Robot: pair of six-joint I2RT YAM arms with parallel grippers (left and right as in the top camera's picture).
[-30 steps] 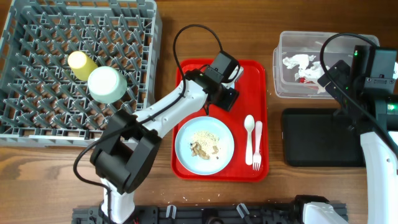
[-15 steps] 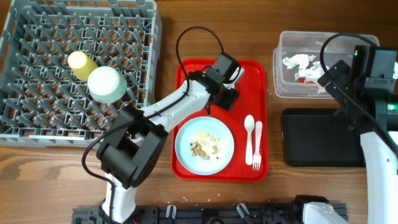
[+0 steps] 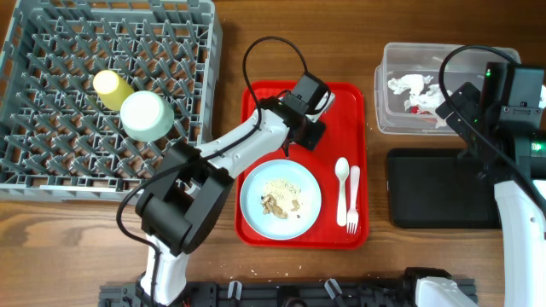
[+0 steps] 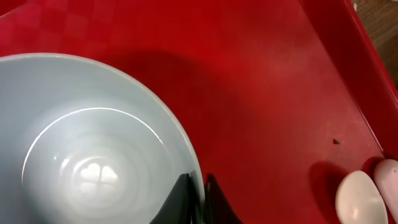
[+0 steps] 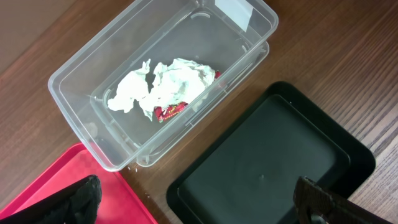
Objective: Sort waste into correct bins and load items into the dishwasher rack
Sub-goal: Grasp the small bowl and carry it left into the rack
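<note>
**Mia:** Where is the pale blue bowl (image 4: pixel 93 149)?

**Sam:** It is at the far end of the red tray (image 3: pixel 350 128). The left gripper (image 4: pixel 199 196) has it by the rim.

**Mia:** How does it hold it?

**Sam:** One finger is inside the bowl and one is outside. They squeeze the rim between them. I cannot tell if the bowl is lifted or sitting on the tray.

**Mia:** What else is on that tray?

**Sam:** The pale blue plate (image 3: pixel 254 192) is at the near end, with beige food scraps (image 3: pixel 280 198) on it. Just to the right of the plate lie the white spoon (image 3: pixel 341 177) and the white fork (image 3: pixel 352 205), side by side.

**Mia:** And the big grey rack (image 3: pixel 51 153)?

**Sam:** It is left of the tray, on the wooden table (image 3: pixel 85 222). The yellow cup (image 3: pixel 111 85) and the pale green bowl (image 3: pixel 147 115) are inside it, right next to each other.

**Mia:** Where are the bins?

**Sam:** On the right side. The clear tub (image 5: pixel 205 37) has white napkins (image 5: pixel 161 84) in it, and a small red wrapper (image 5: pixel 168 112) touches them. The black tray (image 5: pixel 273 162) is just beside the tub.

**Mia:** What about the other gripper?

**Sam:** The right gripper (image 5: pixel 196 193) hangs above the bins. Its fingers are spread wide and hold nothing.
</note>
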